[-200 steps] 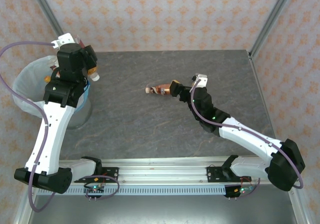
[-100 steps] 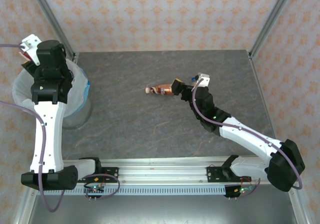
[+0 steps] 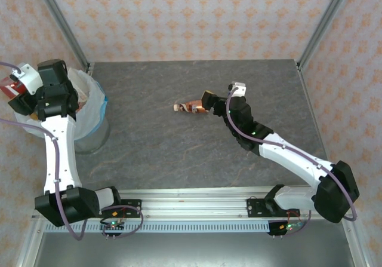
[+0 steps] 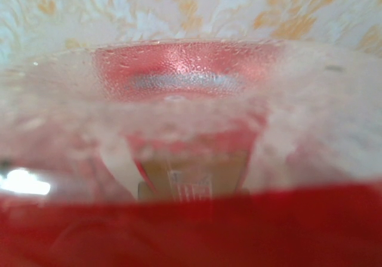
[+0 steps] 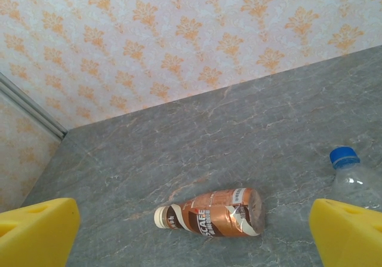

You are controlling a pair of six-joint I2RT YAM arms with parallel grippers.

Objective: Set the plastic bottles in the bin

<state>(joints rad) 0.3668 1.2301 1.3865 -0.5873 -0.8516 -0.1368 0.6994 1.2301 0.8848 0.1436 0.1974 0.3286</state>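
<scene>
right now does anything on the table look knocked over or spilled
The brown bottle lies on its side on the table, cap pointing left, while the blue-capped bottle to its right seems upright. No spill shows.

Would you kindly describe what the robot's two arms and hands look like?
Both the left arm and right arm have white links with black joints and a purple-grey cable looping alongside. The right hand carries blocky yellow fingers.

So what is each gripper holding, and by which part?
Left gripper holds a clear plastic bottle with a red label, apparently around its labelled body. Right gripper is open, holding nothing.
</scene>
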